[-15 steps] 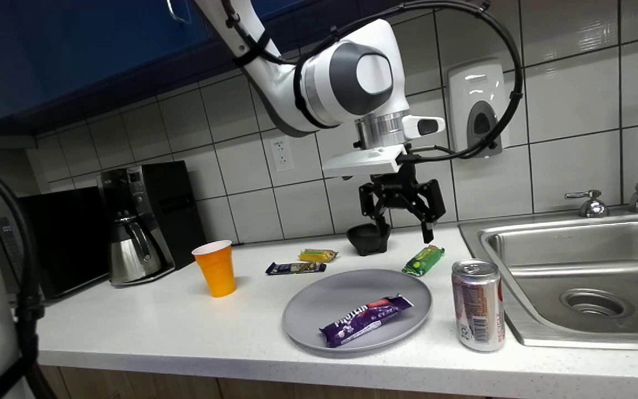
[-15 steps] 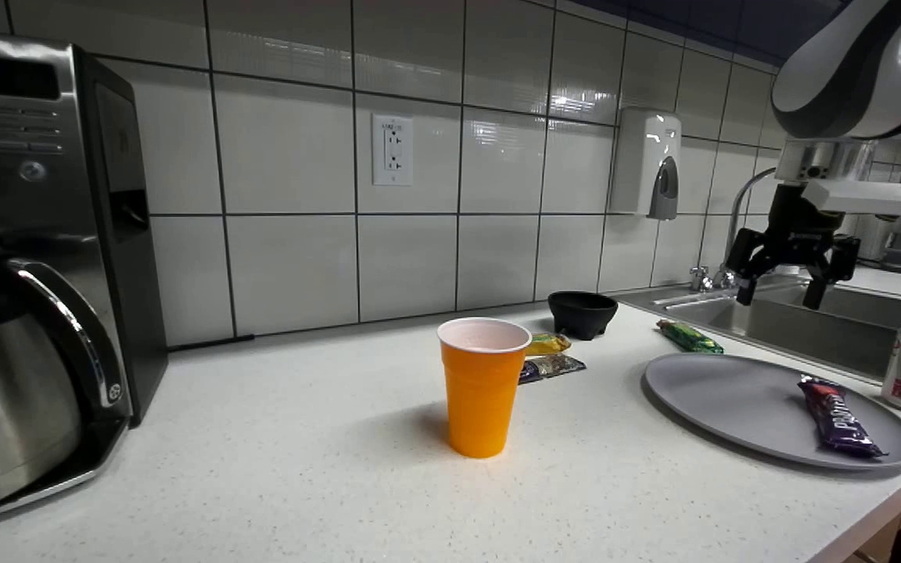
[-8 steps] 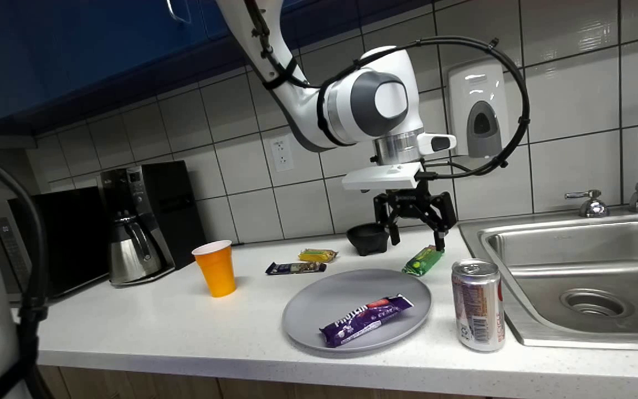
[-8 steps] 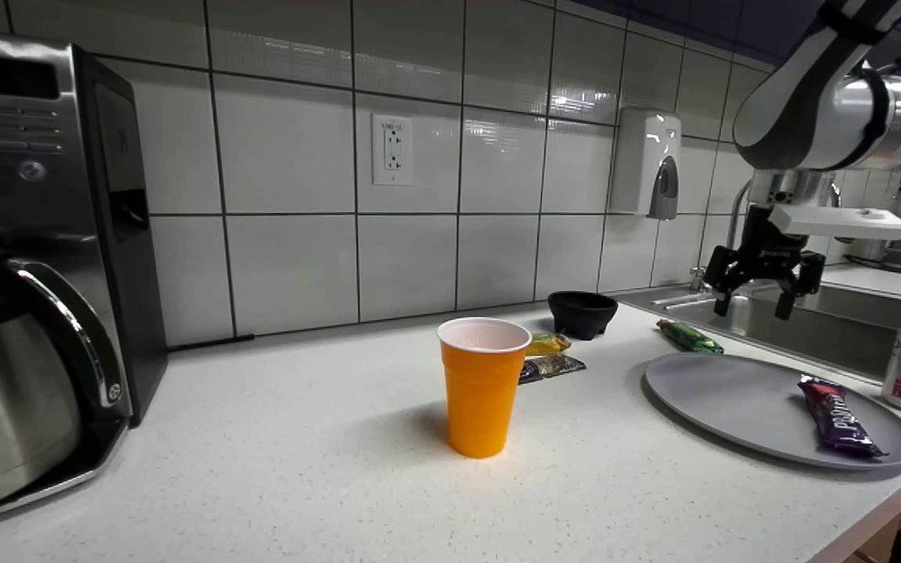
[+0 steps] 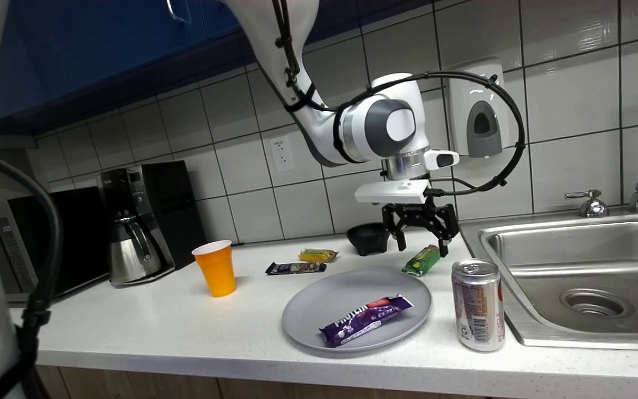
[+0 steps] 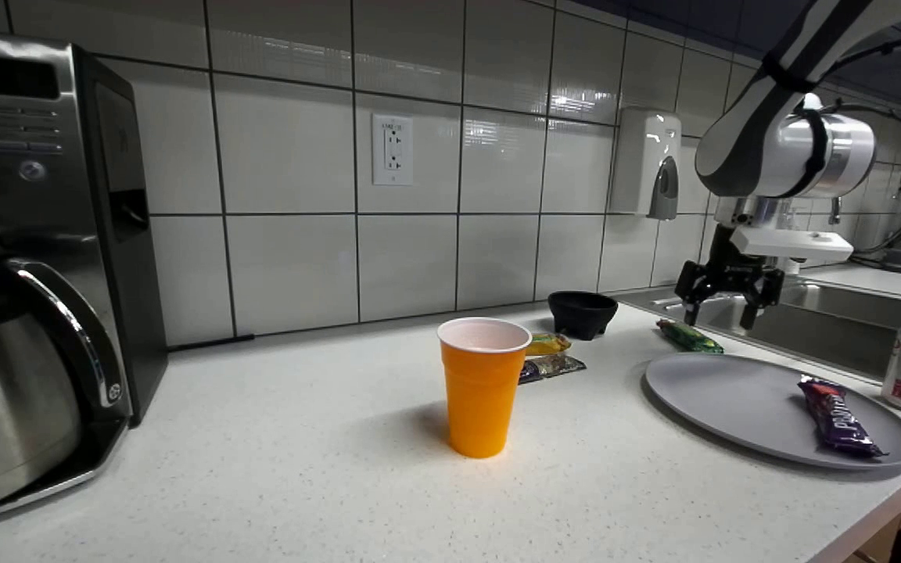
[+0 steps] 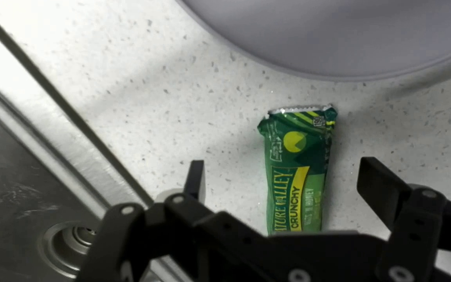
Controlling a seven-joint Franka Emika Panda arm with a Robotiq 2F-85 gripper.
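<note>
My gripper [image 5: 422, 249] stands open above the green granola bar [image 5: 421, 262], with nothing between its fingers. In the wrist view the green bar [image 7: 296, 176] lies lengthwise in the gap, with one fingertip [image 7: 196, 178] on either side and apart from it. Its lower end is hidden behind the gripper body. From an exterior view the gripper [image 6: 719, 319] hangs over the counter near the sink edge, higher than the bar [image 6: 689, 337]. A grey plate [image 5: 319, 299] carrying a purple protein bar [image 5: 366, 320] is close by.
A silver can [image 5: 478, 305] stands between plate and sink [image 5: 524, 332]. Behind are a black bowl [image 5: 368, 239], a yellow-wrapped bar [image 5: 318, 255] and a dark bar [image 5: 296, 268]. An orange cup [image 5: 216, 270] and a coffee maker [image 5: 153, 216] stand farther along the counter.
The arm has come down, and the gripper has shifted over the green bar, staying open. Objects on the counter have not moved.
</note>
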